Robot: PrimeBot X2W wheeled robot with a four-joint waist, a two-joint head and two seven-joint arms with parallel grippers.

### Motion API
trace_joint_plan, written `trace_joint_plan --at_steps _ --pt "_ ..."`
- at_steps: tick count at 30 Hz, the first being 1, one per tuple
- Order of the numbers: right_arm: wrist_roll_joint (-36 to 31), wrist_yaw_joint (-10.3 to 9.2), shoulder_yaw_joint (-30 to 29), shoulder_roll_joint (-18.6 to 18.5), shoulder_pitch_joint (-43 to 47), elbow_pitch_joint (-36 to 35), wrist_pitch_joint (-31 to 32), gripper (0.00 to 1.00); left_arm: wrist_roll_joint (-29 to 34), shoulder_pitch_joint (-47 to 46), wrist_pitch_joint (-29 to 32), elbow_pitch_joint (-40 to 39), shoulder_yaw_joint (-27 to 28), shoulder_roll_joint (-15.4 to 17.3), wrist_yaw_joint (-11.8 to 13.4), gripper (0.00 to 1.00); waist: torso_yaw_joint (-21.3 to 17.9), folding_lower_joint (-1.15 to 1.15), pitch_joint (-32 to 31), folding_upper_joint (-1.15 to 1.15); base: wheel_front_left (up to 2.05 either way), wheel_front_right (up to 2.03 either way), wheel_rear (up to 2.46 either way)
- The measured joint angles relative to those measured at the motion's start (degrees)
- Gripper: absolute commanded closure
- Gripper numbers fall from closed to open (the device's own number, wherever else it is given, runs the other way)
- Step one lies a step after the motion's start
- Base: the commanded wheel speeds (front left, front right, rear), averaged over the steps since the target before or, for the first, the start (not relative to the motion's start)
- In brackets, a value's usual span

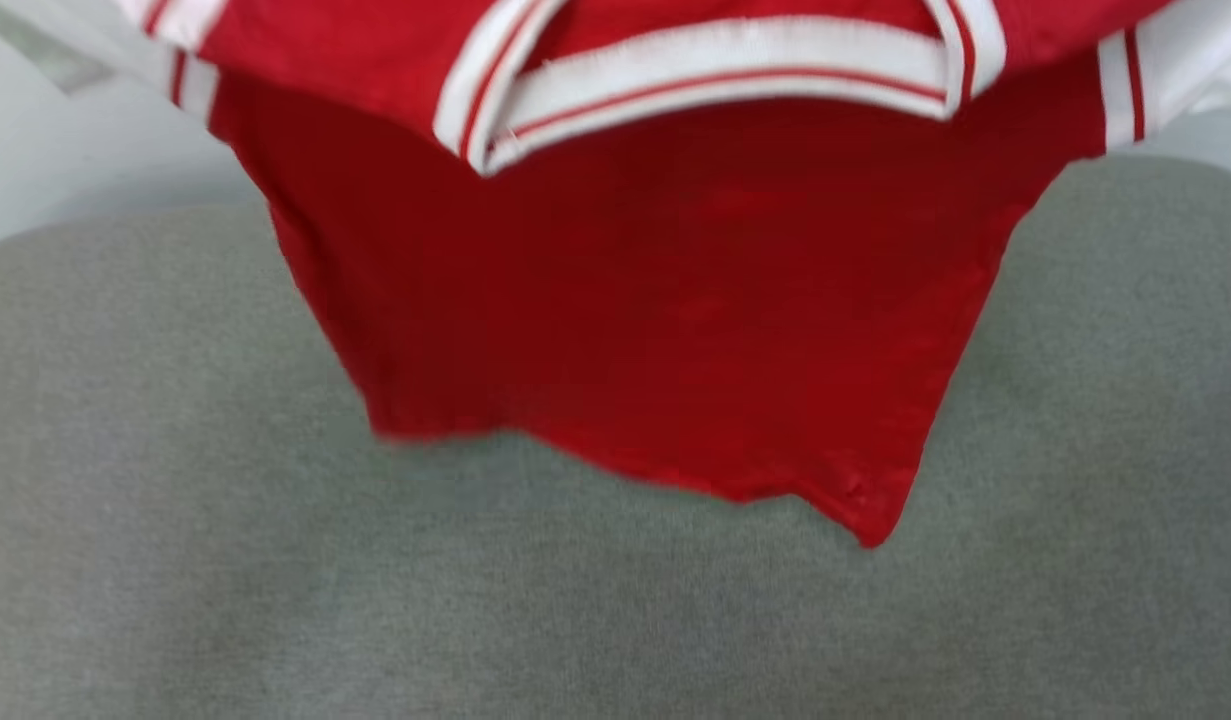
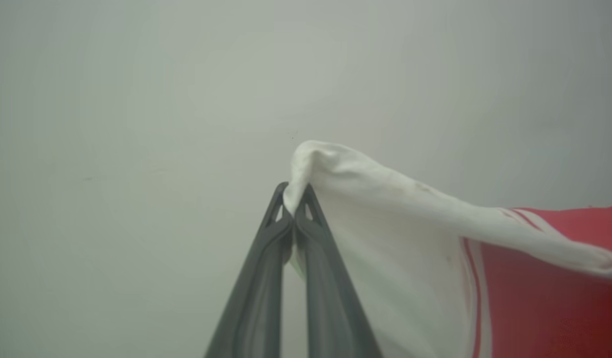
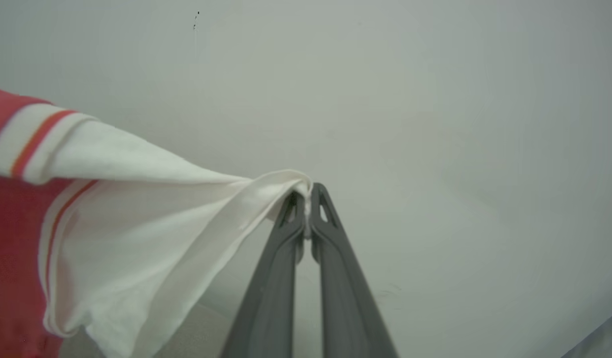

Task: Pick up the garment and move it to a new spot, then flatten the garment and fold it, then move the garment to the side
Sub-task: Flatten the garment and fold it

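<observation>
1. A bright red jersey shirt (image 1: 675, 320) hangs in the air across the top and middle of the head view; its red-and-white striped collar (image 1: 715, 70) sits at top centre; its bottom hem (image 1: 675, 480) slants above a grey padded surface (image 1: 175, 560) filling the lower frame; whether the lowest corner touches that surface cannot be told.
2. In the left wrist view, the left gripper (image 2: 296, 191) rises from bottom centre, its two dark fingers pressed together on a pinch of white sleeve (image 2: 385, 223); the cloth runs to the lower right, turning red past striped trim; a plain pale wall (image 2: 136, 99) lies behind.
3. In the right wrist view, the right gripper (image 3: 308, 191) is likewise clamped tight on the other white sleeve (image 3: 151, 209); that fabric stretches toward the left edge of the frame.
4. Handling, as a judgement: the shirt looks light, thin and limp; it sags between the two grips, will probably swing, and has no stiffness of its own.
5. Where to hold, as a judgement: the sleeve ends spread it widest; such small pinches could slip; shoulders or hem corners would suit the folding better.
</observation>
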Motion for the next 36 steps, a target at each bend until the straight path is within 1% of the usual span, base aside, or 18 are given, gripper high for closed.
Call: trace_joint_plan --at_steps 4,7,9,11,14,17,20,23,26,29,32,36 --pt "-0.7 0.0 1.9 -0.4 -7.0 1.6 1.2 1.0 0.2 -8.3 1.8 3.4 -1.6 1.9 -2.4 1.0 -0.3 0.01 4.7 0.0 0.0 0.0 0.0" --pt "-1.6 0.0 2.8 -0.1 -13.7 4.1 1.7 1.0 0.5 -16.7 3.4 7.5 -3.6 2.2 -4.5 1.0 -0.5 0.01 8.9 0.0 0.0 0.0 0.0" --pt "-2.0 0.0 3.7 1.0 -18.5 6.4 1.2 1.0 1.6 -22.8 3.5 10.9 -5.1 2.1 -5.7 1.0 -0.5 0.01 11.9 0.0 0.0 0.0 0.0" --pt "-2.6 0.0 4.6 3.1 -23.0 9.4 -0.3 1.0 3.5 -29.0 2.3 14.6 -6.6 1.6 -6.6 1.0 -0.5 0.02 14.8 0.0 0.0 0.0 0.0" --pt "-4.5 0.01 6.4 4.7 -29.3 13.9 -2.6 1.0 5.2 -38.3 1.3 20.6 -9.2 -0.3 -7.8 1.0 -0.6 0.02 19.0 0.0 0.0 0.0 0.0" --pt "-7.1 0.0 5.2 7.1 -37.1 20.0 -4.7 1.0 6.7 -47.7 -0.9 26.8 -10.8 -2.7 -8.4 1.0 -0.6 0.02 23.0 0.0 0.0 0.0 0.0" --pt "-9.5 0.0 4.4 9.9 -42.9 25.5 -6.2 1.0 7.7 -54.3 -3.8 32.8 -11.7 -5.0 -8.7 1.0 -0.4 0.02 26.3 0.0 0.0 0.0 0.0" --pt "-12.5 0.01 4.7 11.3 -48.1 29.5 -8.0 1.0 8.3 -59.4 -6.2 37.7 -12.8 -6.4 -9.1 1.0 0.0 0.03 29.0 0.0 0.0 0.0 0.0" --pt "-15.6 0.0 4.3 12.5 -51.7 33.5 -10.5 1.0 9.0 -62.6 -9.0 41.7 -14.4 -7.5 -9.5 1.0 0.6 0.02 31.1 0.0 0.0 0.0 0.0" --pt "-18.1 0.0 4.1 14.3 -52.4 37.2 -12.8 1.0 9.0 -63.0 -11.3 45.3 -16.3 -8.8 -9.7 1.0 1.3 0.02 32.6 0.0 0.0 0.0 0.0" --pt "-18.8 0.01 5.2 15.7 -50.6 39.7 -14.9 1.0 8.0 -61.5 -13.5 47.9 -18.0 -10.1 -9.8 1.0 2.3 0.02 33.1 0.0 0.0 0.0 0.0" --pt "-18.6 0.0 6.8 15.8 -45.0 41.3 -18.0 1.0 6.4 -54.9 -15.4 49.7 -21.4 -11.4 -9.9 1.0 3.2 0.02 32.6 0.0 0.0 0.0 0.0"
